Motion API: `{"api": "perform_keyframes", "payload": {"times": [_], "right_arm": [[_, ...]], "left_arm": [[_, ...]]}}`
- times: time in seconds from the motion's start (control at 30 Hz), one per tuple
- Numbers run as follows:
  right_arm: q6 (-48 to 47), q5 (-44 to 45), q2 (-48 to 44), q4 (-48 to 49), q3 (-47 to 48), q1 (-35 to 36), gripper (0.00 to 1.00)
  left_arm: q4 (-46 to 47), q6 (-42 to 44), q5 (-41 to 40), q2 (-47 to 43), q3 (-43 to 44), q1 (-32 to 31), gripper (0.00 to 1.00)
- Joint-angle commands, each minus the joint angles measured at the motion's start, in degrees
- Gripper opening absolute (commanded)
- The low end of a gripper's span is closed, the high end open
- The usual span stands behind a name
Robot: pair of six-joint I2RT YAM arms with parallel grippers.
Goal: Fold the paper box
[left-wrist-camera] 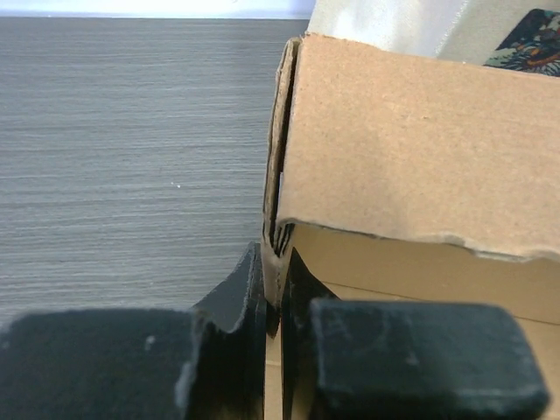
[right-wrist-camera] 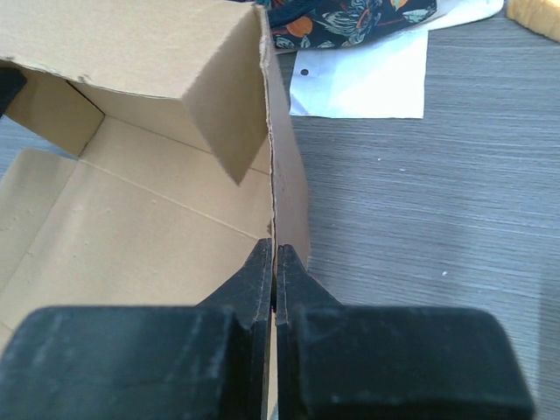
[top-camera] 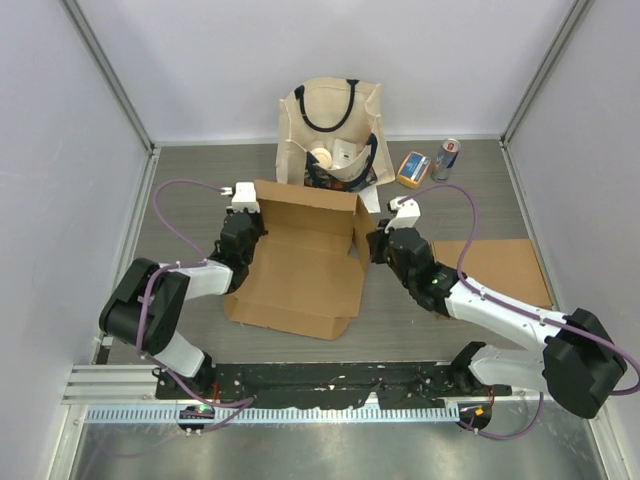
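I see the paper box lying open in the middle of the table, between my two arms. Its back wall is raised and its front flap lies flat toward the bases. My left pincer sits at the box's left rear corner, clamped on the upright left wall with one finger inside and one outside. My right pincer is clamped the same way on the thin edge of the right wall, near the folded-in corner flap. A tote bag stands behind the box, and a flat cardboard sheet lies to its right.
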Motion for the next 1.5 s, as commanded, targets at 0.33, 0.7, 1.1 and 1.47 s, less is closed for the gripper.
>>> {"api": "perform_keyframes", "payload": {"times": [0.33, 0.7, 1.1, 1.47], "right_arm": [[25.1, 17.2, 6.9, -21.6, 11.4, 9.0, 0.02], [-3.6, -8.0, -7.4, -22.5, 14.9, 7.2, 0.82], [-17.8, -2.7, -2.3, -32.0, 17.3, -21.6, 0.83], [-22.7, -23.1, -2.9, -7.9, 4.2, -11.4, 0.76]], "left_arm": [[7.0, -8.8, -10.0, -7.9, -10.6, -10.7, 0.00], [4.1, -9.9, -10.9, -11.8, -13.4, -10.7, 0.00], [2.7, -8.9, -11.9, -12.2, -13.3, -10.6, 0.00], [0.4, -10.0, -11.5, -11.1, -12.6, -10.7, 0.00]]}}
